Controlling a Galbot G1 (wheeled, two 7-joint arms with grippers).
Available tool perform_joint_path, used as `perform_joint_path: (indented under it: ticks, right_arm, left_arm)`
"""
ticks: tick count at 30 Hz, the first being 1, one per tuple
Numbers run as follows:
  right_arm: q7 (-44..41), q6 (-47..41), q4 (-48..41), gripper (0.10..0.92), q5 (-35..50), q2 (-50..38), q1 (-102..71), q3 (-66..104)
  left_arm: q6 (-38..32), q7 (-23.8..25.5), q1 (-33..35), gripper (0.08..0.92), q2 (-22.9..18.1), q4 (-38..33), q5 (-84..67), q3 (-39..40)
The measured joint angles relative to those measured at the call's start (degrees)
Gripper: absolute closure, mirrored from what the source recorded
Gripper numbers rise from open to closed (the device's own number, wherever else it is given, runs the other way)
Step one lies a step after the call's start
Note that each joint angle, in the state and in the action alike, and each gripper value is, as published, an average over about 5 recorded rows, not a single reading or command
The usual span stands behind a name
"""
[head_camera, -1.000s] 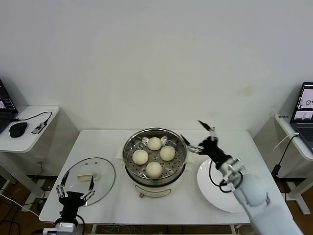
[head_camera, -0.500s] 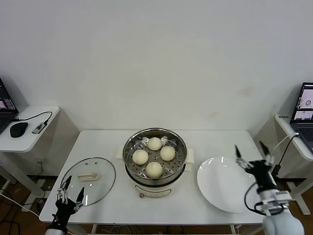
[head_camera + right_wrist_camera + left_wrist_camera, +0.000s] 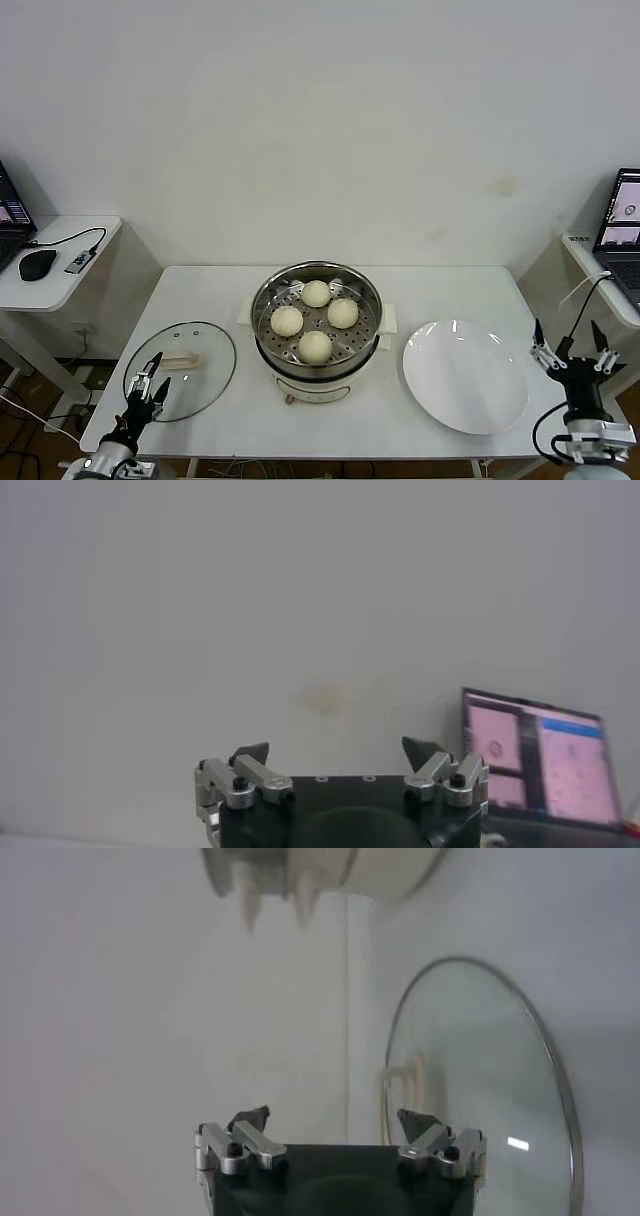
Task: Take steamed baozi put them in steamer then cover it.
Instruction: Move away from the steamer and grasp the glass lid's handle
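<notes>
Several cream-white steamed baozi (image 3: 315, 345) lie on the perforated tray inside the shiny round steamer (image 3: 268, 293) at the table's middle. The cover (image 3: 205, 365), a clear glass lid with a cream handle (image 3: 180, 361), lies flat on the table to the steamer's left; it also shows in the left wrist view as the cover (image 3: 480, 1068). My left gripper (image 3: 150, 378) is open just above the cover's front edge, holding nothing. My right gripper (image 3: 570, 348) is open and empty off the table's right edge, beside the plate.
A flat white plate (image 3: 465, 375) lies right of the steamer. Side tables flank the work table: the left one holds a mouse (image 3: 37, 263) and cable, the right one a laptop (image 3: 622, 215). The steamer's base (image 3: 330, 868) shows far off in the left wrist view.
My right arm has pulled back from beside the steamer, across the plate, to beyond the table's right edge. My left gripper dipped and now sits at the cover's near rim.
</notes>
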Motion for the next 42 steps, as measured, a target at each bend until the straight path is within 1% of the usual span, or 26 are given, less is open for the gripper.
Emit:
perform_joint_path:
  ticks: [16, 29, 32, 42]
  right_arm:
    - [0.57, 0.3, 0.52, 0.203, -0.36, 1.21, -1.69, 2.24]
    - [0.45, 0.54, 0.61, 0.203, -1.01, 1.92, -2.66, 2.75]
    - [0.45, 0.56, 0.63, 0.203, -1.18, 2.09, -2.73, 2.65]
    - [0.42, 0.68, 0.69, 0.203, -1.54, 2.48, -2.95, 2.21]
  left_arm:
    - [-2.01, 1.63, -10.36, 0.177, 1.39, 8.31, 3.27, 3.62]
    - [-2.54, 2.11, -16.21, 0.182, 1.65, 14.46, 2.66, 5.78]
    - [-2.68, 2.19, -16.76, 0.229, 1.62, 15.32, 2.16, 5.93]
    - [-3.51, 2.72, -18.73, 0.52, 1.4, 18.08, 0.75, 6.54]
